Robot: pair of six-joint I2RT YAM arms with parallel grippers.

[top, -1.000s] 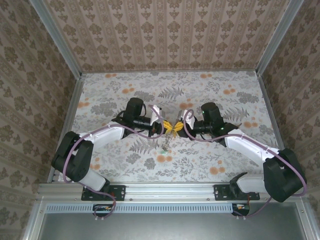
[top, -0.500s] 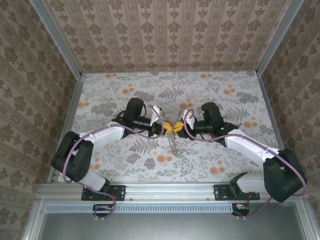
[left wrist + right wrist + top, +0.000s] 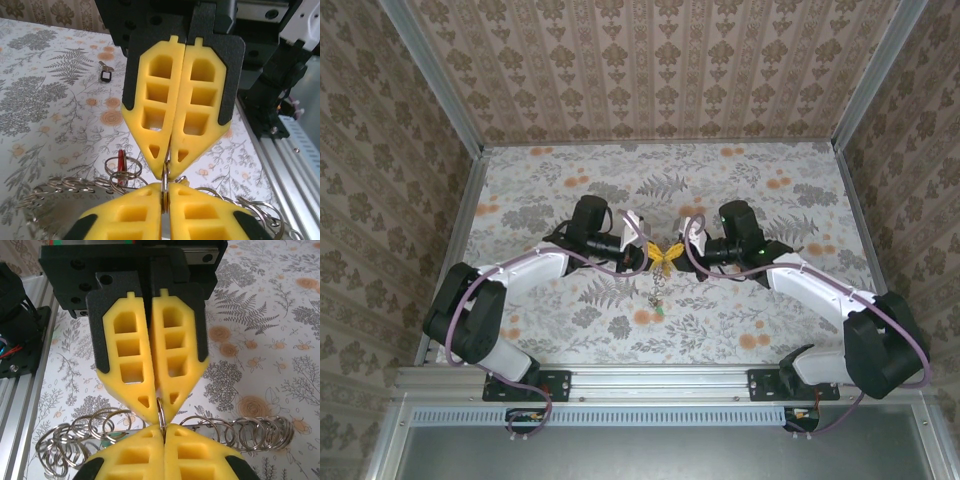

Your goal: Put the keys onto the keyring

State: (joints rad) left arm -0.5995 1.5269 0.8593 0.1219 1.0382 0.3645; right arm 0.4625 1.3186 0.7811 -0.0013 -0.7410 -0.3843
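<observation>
Keys (image 3: 658, 300) are seen dangling above the worktop (image 3: 740, 320). Just above them, the keyring (image 3: 161, 411) is pinched edge-on by the closed left end effector (image 3: 165, 187) and the closed right end effector (image 3: 162, 429), met tip to tip.

Evenly lit from overhead, soft and slightly flat.

Bright and diffuse across the table (image 3: 750, 175) in the top view, with only faint, short shadows under the arms and no hard glare. Wide-lens lean in the walls (image 3: 650, 70) toward the corners. Too coarse at the centre to resolve the small metalwork. In the right wrist view, crisp on the left gripper (image 3: 159, 414), a touch softer on the right gripper (image 3: 164, 430) close to the lens. Saturated yellow, dark inside the cut-outs. Small white glints on the coiled rings (image 3: 240, 432) and along the keyring (image 3: 160, 411) wire seen edge-on. Mildly defocused in the far table pattern; washed pale at the right edge of the left wrist view.
</observation>
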